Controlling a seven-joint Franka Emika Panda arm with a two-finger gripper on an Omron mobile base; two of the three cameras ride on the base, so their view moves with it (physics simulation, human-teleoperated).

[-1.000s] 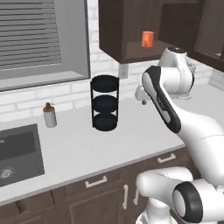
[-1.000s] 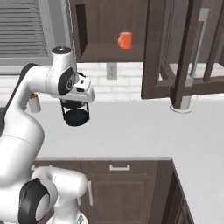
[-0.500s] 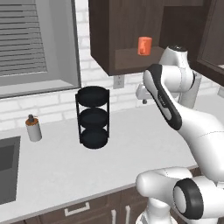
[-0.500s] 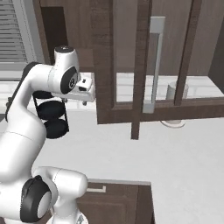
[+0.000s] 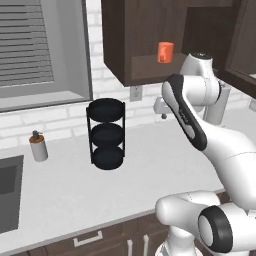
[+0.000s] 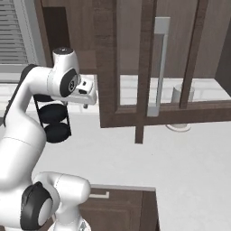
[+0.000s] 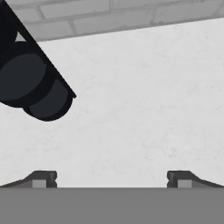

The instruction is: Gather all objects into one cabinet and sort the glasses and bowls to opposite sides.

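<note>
1. Orange handled mug (image 5: 165,52) sits on the shelf of your dark-brown wooden wall cabinet (image 5: 145,40).
2. Your base has driven sideways; the glass-paned framed door (image 6: 149,67) now looms close, so you're nearing the cabinet.
3. Two-finger gripper (image 7: 111,178) spread wide, empty, over bare white counter (image 7: 140,100) beside the black three-tier round rack (image 5: 106,133).
4. Other mugs and the bowl: can't place them.

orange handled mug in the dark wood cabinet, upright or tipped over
Upright: the orange handled mug stands on its base on the shelf of the dark-brown wooden cabinet.
</note>
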